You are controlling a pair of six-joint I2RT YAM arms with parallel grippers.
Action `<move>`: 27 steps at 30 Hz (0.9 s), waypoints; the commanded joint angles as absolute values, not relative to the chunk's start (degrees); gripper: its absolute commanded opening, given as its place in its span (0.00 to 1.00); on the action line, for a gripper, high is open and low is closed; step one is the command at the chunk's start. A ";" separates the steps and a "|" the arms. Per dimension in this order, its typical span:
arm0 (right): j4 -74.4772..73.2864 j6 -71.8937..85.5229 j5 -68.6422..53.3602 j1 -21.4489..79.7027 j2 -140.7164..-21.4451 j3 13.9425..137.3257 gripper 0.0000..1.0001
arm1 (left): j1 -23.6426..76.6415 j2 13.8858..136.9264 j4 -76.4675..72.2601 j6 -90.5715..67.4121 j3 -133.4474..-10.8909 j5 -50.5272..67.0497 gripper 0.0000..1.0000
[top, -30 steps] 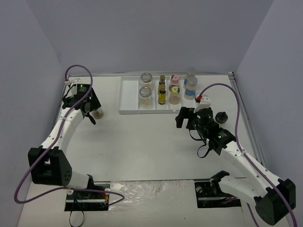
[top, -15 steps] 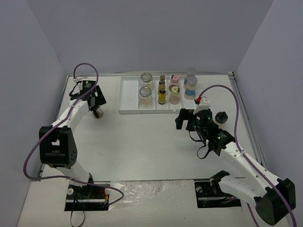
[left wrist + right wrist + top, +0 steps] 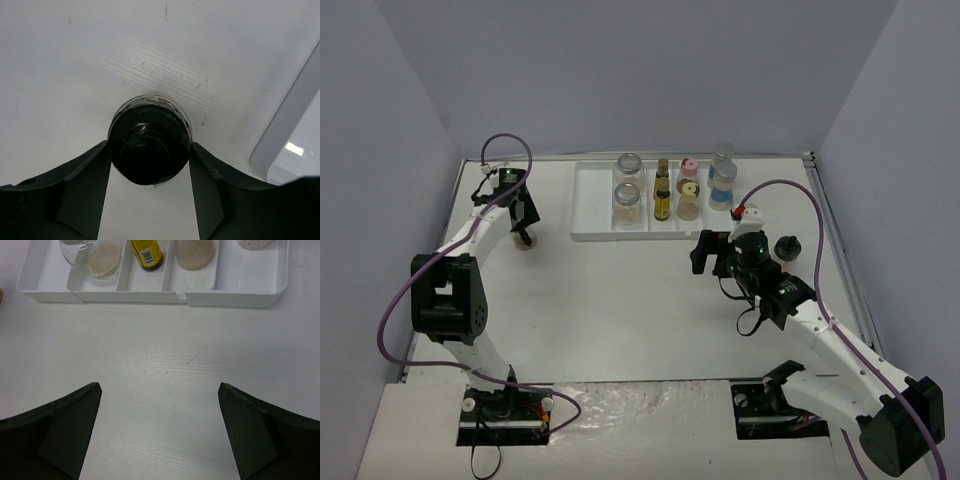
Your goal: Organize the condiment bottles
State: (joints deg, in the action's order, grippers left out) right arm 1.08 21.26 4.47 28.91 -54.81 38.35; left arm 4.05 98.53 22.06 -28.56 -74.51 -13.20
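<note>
Since the earlier frames, the left arm had swung inward at the upper left of the overhead view, and the left gripper point(image 3: 150, 152) had closed on the black-capped bottle point(image 3: 148, 131), fingers pressed against either side of its cap. That bottle stood on the table point(image 3: 620, 290) left of the white tray point(image 3: 588, 200), outside it. At centre right, the right gripper point(image 3: 159, 388) hung wide apart below the tray, holding nothing.

Left pincer point(image 3: 149, 152) grips the black-capped bottle point(image 3: 149, 140).
</note>
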 commanded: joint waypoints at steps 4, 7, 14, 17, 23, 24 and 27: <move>4.86 21.51 4.83 28.71 -55.06 38.72 1.00 | 5.28 96.73 21.11 -24.31 -83.55 -10.96 0.00; 4.84 21.45 4.92 28.65 -56.10 39.17 1.00 | 6.36 97.51 22.01 -22.17 -87.27 -8.51 0.00; 4.83 21.52 5.54 28.65 -57.66 40.12 1.00 | 10.36 104.33 23.92 -15.78 -100.86 -3.93 0.00; 4.92 21.67 5.76 28.59 -58.12 40.54 1.00 | 12.34 108.83 22.80 -12.53 -106.70 -2.29 0.00; 4.75 21.87 6.12 28.58 -58.34 40.87 1.00 | 14.18 118.47 22.92 -8.95 -118.16 -0.08 0.00; 4.75 21.97 6.15 28.57 -58.50 40.90 1.00 | 14.54 119.82 22.97 -8.55 -119.94 0.69 0.00; 4.75 22.39 6.21 28.44 -59.11 40.96 1.00 | 15.83 122.95 23.20 -7.43 -124.92 2.56 0.00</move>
State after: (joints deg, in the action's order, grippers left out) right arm 1.10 21.40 4.56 28.87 -58.22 38.34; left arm 14.50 122.28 26.30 -11.26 -115.77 -0.14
